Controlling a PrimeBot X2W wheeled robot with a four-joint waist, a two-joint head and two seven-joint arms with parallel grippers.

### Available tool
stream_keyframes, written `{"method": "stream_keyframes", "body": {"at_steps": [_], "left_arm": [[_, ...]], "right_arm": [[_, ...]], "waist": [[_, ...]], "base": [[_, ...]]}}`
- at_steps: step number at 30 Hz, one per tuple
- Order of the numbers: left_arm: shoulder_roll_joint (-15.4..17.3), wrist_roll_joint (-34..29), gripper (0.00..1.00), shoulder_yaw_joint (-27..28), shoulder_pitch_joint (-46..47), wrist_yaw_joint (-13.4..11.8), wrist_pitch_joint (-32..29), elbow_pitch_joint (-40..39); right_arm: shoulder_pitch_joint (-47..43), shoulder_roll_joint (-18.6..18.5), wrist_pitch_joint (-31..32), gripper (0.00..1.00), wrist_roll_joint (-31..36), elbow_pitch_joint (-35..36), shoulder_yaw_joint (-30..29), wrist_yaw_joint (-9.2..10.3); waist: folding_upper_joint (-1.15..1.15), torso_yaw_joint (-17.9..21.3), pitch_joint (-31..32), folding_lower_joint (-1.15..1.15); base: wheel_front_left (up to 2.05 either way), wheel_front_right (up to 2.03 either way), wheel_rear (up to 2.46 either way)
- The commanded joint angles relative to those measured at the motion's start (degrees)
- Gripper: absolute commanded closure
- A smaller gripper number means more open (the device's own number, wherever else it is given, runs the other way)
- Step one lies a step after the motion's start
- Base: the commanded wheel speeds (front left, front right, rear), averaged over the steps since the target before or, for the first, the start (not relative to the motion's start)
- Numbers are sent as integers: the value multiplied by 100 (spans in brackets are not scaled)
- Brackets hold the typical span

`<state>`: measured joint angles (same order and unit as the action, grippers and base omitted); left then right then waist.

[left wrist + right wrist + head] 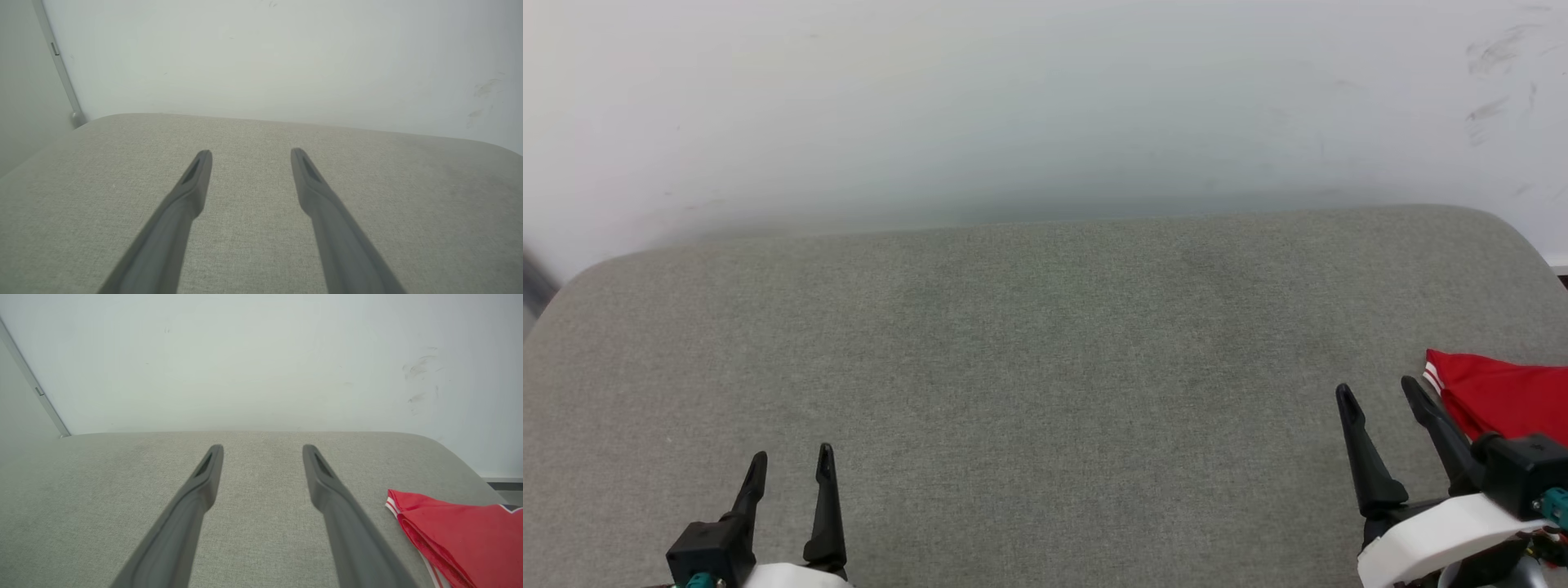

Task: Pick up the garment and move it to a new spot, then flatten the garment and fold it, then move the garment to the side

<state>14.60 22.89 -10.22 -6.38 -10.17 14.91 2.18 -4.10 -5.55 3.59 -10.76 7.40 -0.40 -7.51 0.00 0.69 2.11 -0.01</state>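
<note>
The garment (1503, 396) is a red shirt, folded into a flat stack at the right edge of the grey padded surface (1045, 351); a red-and-white striped edge shows at its left corner. In the right wrist view the garment (457, 528) lies to the right of my fingers. My right gripper (1380, 390) stands open just left of the garment, apart from it, with nothing between its fingers. My left gripper (792, 457) is open and empty at the lower left. In its own wrist view the left gripper (251, 153) hovers above bare fabric, and the right gripper (263, 448) does likewise.
A pale wall (1045, 98) runs behind the far edge of the padded surface, with dark scuff marks (1494, 82) at the upper right. The surface has rounded far corners. A grey strip (61, 69) runs down the wall at the left.
</note>
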Motion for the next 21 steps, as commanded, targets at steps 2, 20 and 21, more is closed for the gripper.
{"method": "stream_keyframes", "body": {"at_steps": [2, 20, 21], "left_arm": [[47, -57, 0, -7, 94, -25, 28, -3], [-100, 864, 100, 120, 179, 195, -248, 199], [-112, 957, 100, 139, 197, 220, -273, 217]], "right_arm": [[-98, 32, 22, 0, 27, 65, -8, 4], [107, 41, 49, 100, -1029, -306, -55, 0], [123, 42, 51, 100, -1137, -334, -61, 0]], "waist": [[0, -5, -8, 1], [0, -8, -34, 1], [0, -9, -36, 1]], "base": [[0, 0, 0], [0, 0, 0], [0, 0, 0]]}}
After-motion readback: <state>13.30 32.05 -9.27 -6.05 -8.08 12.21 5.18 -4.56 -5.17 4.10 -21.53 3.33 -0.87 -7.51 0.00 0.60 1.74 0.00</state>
